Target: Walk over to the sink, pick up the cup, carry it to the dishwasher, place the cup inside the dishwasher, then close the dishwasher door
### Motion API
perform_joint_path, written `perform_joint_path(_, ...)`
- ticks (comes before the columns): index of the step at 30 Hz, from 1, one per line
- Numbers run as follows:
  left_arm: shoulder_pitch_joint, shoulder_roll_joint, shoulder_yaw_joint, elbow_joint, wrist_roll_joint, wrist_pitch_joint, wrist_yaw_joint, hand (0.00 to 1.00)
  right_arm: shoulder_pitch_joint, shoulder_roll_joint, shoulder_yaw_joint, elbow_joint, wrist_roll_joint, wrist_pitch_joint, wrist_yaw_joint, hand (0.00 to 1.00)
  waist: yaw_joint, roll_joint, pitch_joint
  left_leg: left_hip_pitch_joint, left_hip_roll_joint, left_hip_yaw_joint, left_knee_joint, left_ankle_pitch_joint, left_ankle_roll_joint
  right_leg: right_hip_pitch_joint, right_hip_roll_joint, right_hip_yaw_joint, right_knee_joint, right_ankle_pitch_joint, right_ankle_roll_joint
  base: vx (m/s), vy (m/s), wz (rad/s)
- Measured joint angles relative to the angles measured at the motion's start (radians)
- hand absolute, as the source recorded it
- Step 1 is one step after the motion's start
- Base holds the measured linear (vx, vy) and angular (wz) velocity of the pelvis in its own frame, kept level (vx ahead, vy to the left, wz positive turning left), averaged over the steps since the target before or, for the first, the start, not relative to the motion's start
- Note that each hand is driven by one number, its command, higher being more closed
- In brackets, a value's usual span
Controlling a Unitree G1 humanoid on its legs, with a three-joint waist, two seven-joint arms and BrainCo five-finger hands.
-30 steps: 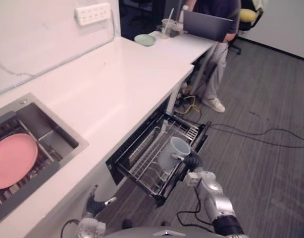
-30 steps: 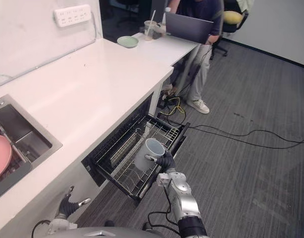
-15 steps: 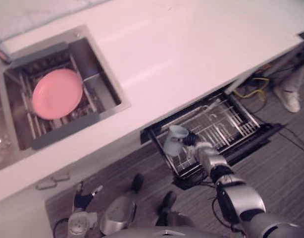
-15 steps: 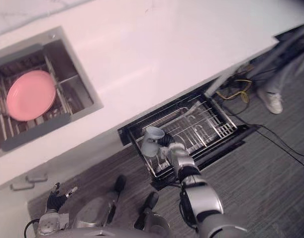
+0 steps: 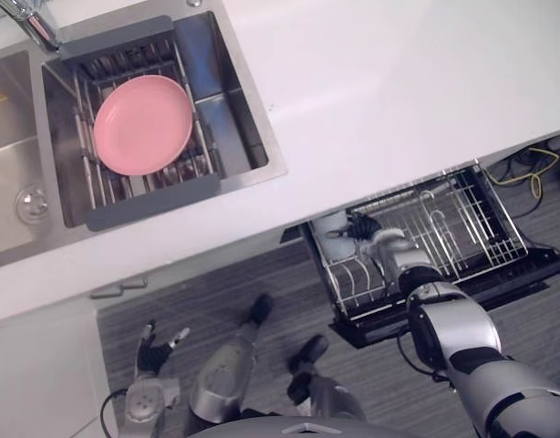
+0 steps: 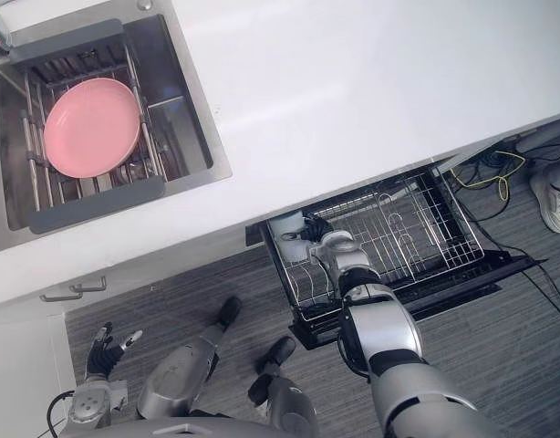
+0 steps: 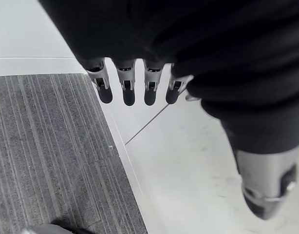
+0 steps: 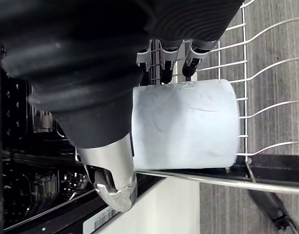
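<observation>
Your cup now sits lowered into the sink-side corner of the dishwasher rack.
Your right hand is letting go of it; your left hand hangs slack-fingered over grey carpet, below the white worktop.

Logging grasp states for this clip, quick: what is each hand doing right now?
Left hand: open, holding nothing.
Right hand: opening to release the cup, at the dishwasher rack.

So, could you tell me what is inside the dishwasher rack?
A pale cup, being released by the right hand, is in a corner of the dishwasher rack by the counter. The counter hides anything deeper in.
</observation>
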Motion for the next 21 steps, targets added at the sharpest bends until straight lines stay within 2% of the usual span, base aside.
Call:
perform_joint_path(3, -0.002, 0.001, 0.0, 0.0, 0.0, 0.002, -0.003, 0.0, -0.012, 0.001, 0.003, 0.0, -0.059, -0.001, 0.0, 0.0, 0.001, -0.006, 0.003, -0.002, 0.008, 0.004, 0.0, 0.004, -0.001, -0.003, 0.006, 0.003, -0.001, 0.002, -0.002, 0.0, -0.027, -0.04)
perform_joint_path(7, -0.002, 0.001, -0.008, -0.001, 0.001, 0.025, -0.008, 0.0, -0.015, 0.001, 0.044, -0.01, -0.074, -0.022, -0.02, 0.0, 0.0, -0.023, 0.012, 0.006, 0.019, 0.017, 0.0, 0.003, -0.009, -0.003, 0.016, 0.025, -0.001, 0.001, -0.008, 0.0, -0.028, -0.12)
perform_joint_path(10, -0.001, 0.003, -0.014, 0.0, 0.016, 0.035, -0.018, 0.0, 0.029, 0.002, 0.07, -0.158, -0.077, -0.054, -0.047, 0.0, -0.016, -0.036, 0.013, 0.024, 0.028, 0.057, 0.0, -0.001, -0.015, -0.002, 0.019, 0.065, 0.001, 0.006, -0.013, -0.02, 0.006, -0.36)
perform_joint_path(14, 0.002, 0.016, -0.018, 0.007, 0.033, 0.041, -0.007, 0.0, 0.253, 0.011, 0.066, -0.522, 0.045, -0.08, -0.088, 0.0, -0.058, -0.078, -0.012, 0.047, 0.036, 0.106, -0.001, -0.015, -0.014, -0.002, 0.023, 0.117, 0.004, 0.007, -0.013, -0.01, 0.019, -0.39)
perform_joint_path(15, 0.008, 0.021, -0.012, 0.018, 0.033, 0.049, 0.004, 0.0, 0.37, 0.04, 0.053, -0.648, 0.105, -0.09, -0.107, 0.0, -0.078, -0.099, -0.034, 0.052, 0.038, 0.117, -0.001, -0.021, -0.011, -0.002, 0.024, 0.132, 0.003, 0.006, -0.011, 0.03, 0.018, -0.3)
perform_joint_path(16, 0.011, 0.021, -0.006, 0.029, 0.033, 0.053, 0.005, 0.0, 0.435, 0.06, 0.038, -0.71, 0.129, -0.098, -0.111, 0.0, -0.09, -0.108, -0.048, 0.055, 0.038, 0.12, -0.001, -0.024, -0.011, -0.002, 0.024, 0.136, 0.004, 0.004, -0.009, 0.06, 0.011, -0.24)
perform_joint_path(17, 0.02, 0.022, 0.006, 0.051, 0.034, 0.055, 0.008, 0.0, 0.571, 0.105, 0.006, -0.812, 0.157, -0.116, -0.111, 0.0, -0.121, -0.121, -0.074, 0.065, 0.038, 0.115, -0.001, -0.032, -0.009, 0.0, 0.023, 0.149, 0.019, -0.005, -0.006, 0.07, 0.003, -0.09)
perform_joint_path(18, 0.035, 0.025, 0.007, 0.066, 0.044, 0.055, 0.011, 0.0, 0.696, 0.143, -0.027, -0.903, 0.17, -0.14, -0.106, 0.0, -0.159, -0.125, -0.089, 0.076, 0.036, 0.103, -0.007, -0.054, -0.001, -0.002, 0.025, 0.219, 0.07, -0.038, 0.0, 0.06, 0.01, 0.23)
perform_joint_path(19, 0.041, 0.026, 0.009, 0.085, 0.057, 0.056, 0.01, 0.0, 0.819, 0.163, -0.068, -0.987, 0.196, -0.162, -0.091, 0.0, -0.209, -0.116, -0.101, 0.088, 0.034, 0.071, -0.007, -0.061, 0.008, -0.002, 0.024, 0.324, 0.123, -0.064, 0.001, 0.06, 0.05, 0.48)
perform_joint_path(21, 0.041, 0.026, 0.023, 0.092, 0.084, 0.055, 0.004, 0.0, 0.955, 0.191, -0.136, -1.085, 0.234, -0.184, -0.058, 0.0, -0.257, -0.12, -0.117, 0.1, 0.025, 0.025, -0.006, -0.06, 0.006, 0.003, 0.022, 0.431, 0.169, -0.108, -0.007, 0.08, 0.078, 0.79)
